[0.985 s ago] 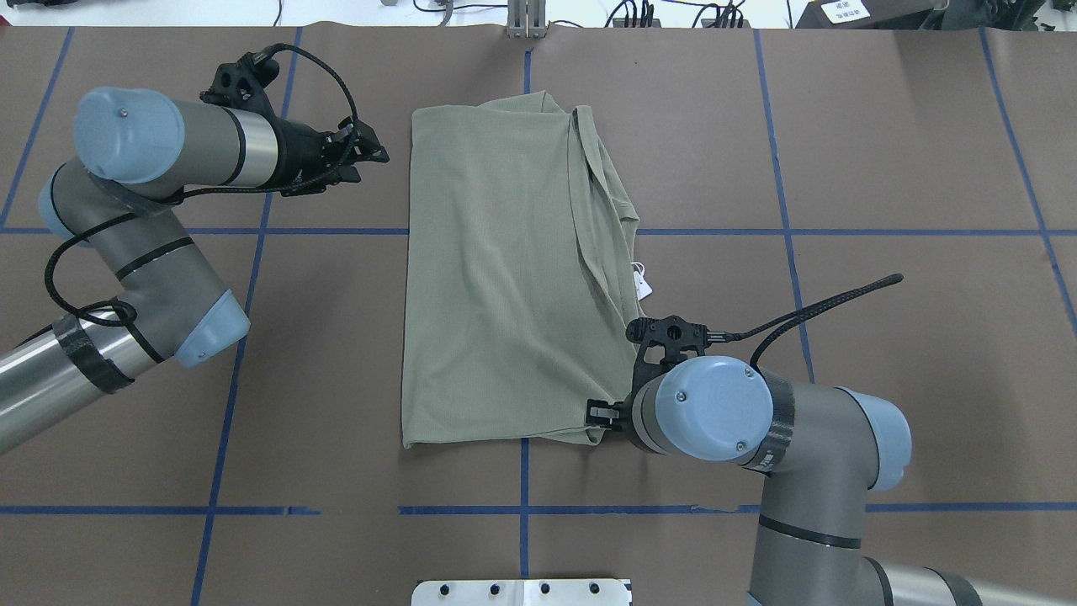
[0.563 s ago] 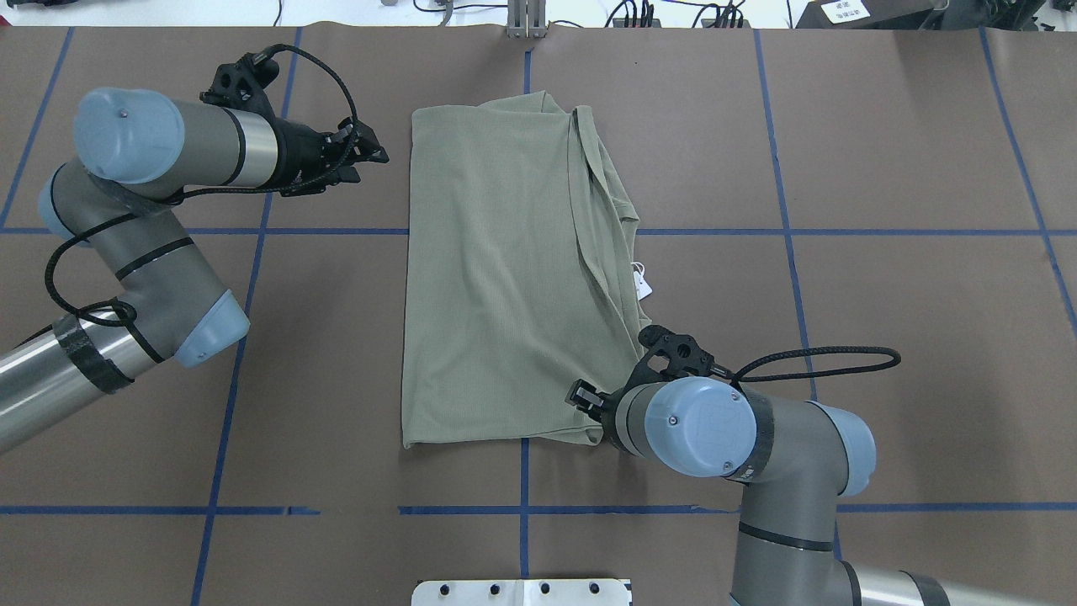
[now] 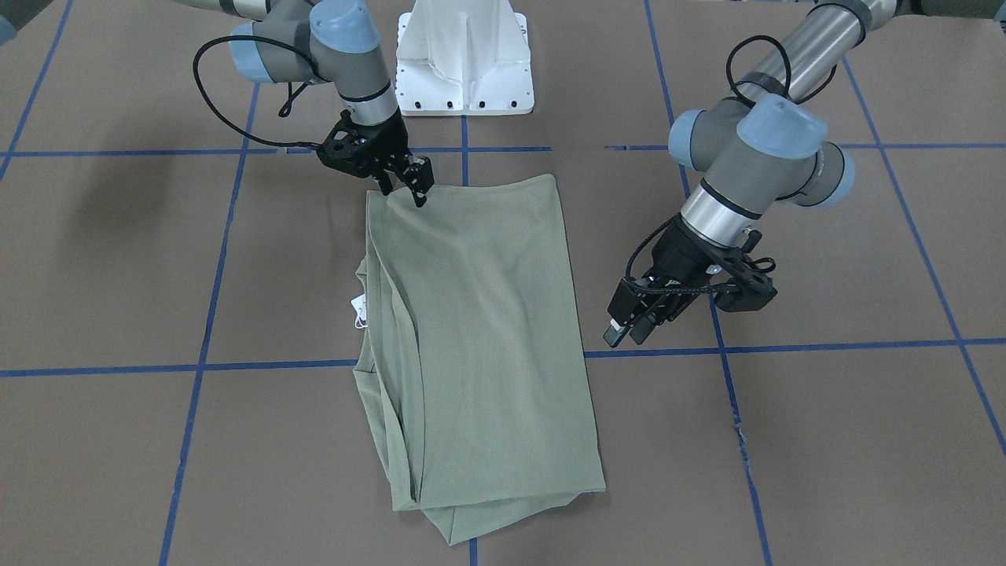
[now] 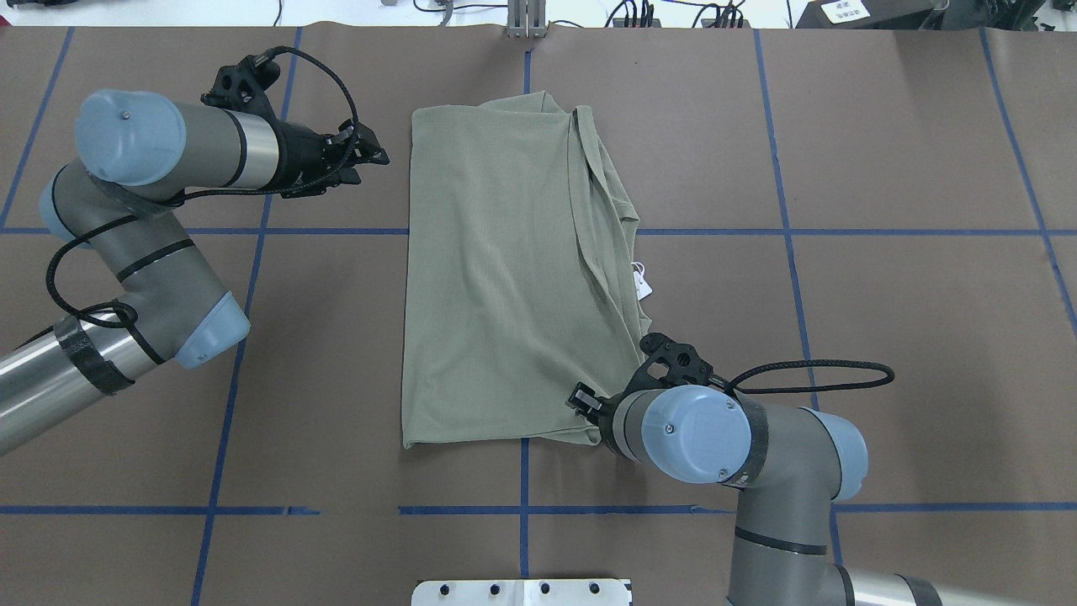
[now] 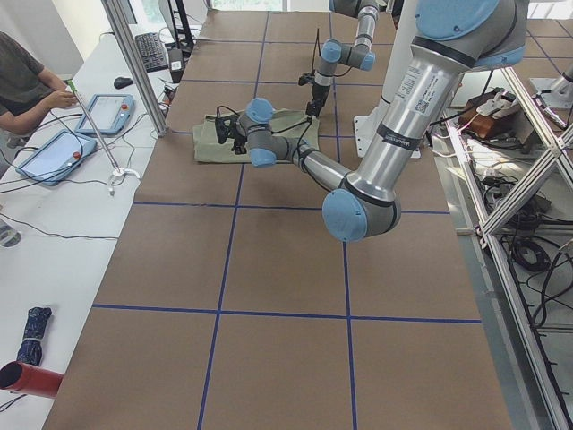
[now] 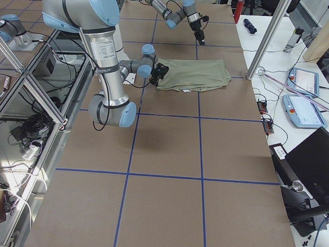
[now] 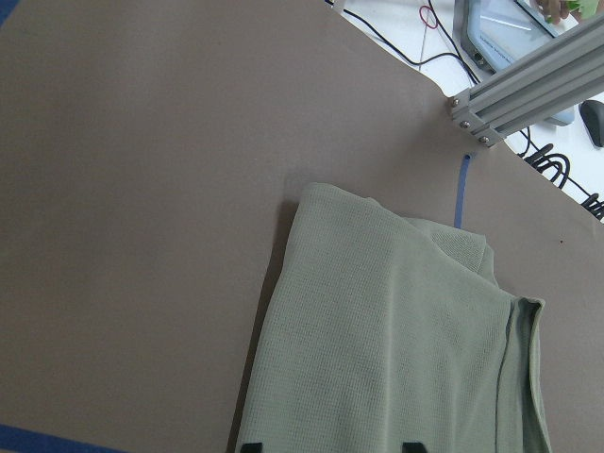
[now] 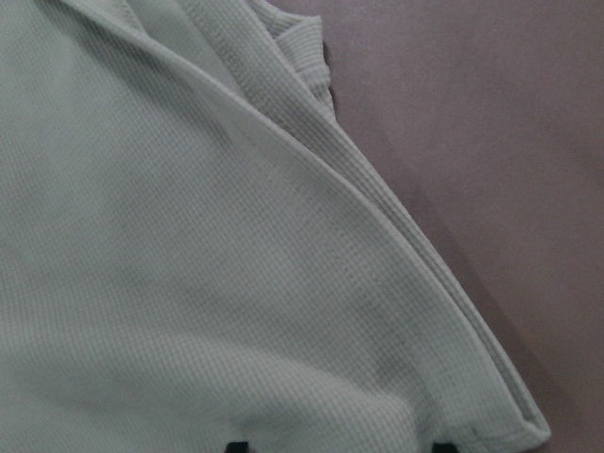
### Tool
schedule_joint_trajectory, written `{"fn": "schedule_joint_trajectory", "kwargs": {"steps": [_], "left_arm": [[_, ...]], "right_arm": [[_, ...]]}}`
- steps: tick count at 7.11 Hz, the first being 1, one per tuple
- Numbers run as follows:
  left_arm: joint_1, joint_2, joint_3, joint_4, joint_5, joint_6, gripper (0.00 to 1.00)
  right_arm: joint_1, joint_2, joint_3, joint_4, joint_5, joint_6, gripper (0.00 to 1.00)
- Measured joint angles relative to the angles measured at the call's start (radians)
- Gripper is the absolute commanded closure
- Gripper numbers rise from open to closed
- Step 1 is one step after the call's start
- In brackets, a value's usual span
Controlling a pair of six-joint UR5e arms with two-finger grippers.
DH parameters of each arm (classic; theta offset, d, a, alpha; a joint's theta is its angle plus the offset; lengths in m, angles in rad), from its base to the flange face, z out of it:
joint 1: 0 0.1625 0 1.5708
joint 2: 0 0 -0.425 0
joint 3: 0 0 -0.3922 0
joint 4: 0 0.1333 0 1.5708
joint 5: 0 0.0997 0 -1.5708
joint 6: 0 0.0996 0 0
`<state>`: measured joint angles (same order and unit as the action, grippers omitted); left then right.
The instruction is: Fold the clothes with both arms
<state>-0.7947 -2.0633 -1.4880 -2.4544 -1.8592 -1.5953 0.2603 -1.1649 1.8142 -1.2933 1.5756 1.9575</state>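
Shirt (image 4: pixel 496 278) count: one, olive green, folded into a long rectangle and lying flat mid-worktop (image 4: pixel 841 168). Two arms in play. The left end effector (image 3: pixel 623 339) hangs just off the shirt's left edge, fingers apart, holding nothing. One white tag (image 4: pixel 644 284) pokes out from the right edge. The right end effector (image 3: pixel 404 191) sits at the near right corner, fingers spread over the fabric, not clamped.

1. We count one shirt (image 4: pixel 505 278) on the worktop (image 4: pixel 883 337).
2. We see two arms: the left arm (image 4: pixel 210 156) and the right arm (image 4: pixel 791 454).
3. We find one white hang tag (image 4: pixel 644 288).
4. We spot one white pedestal base (image 3: pixel 464 59).
5. We note one person (image 5: pixel 22 81) at the side.
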Motion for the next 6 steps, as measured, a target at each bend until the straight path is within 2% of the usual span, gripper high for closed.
{"fn": "schedule_joint_trajectory", "kwargs": {"steps": [6], "left_arm": [[0.003,0.009,-0.006,0.000,0.001,-0.006,0.42]], "right_arm": [[0.032,0.046,0.000,-0.005,0.007,0.000,1.00]]}}
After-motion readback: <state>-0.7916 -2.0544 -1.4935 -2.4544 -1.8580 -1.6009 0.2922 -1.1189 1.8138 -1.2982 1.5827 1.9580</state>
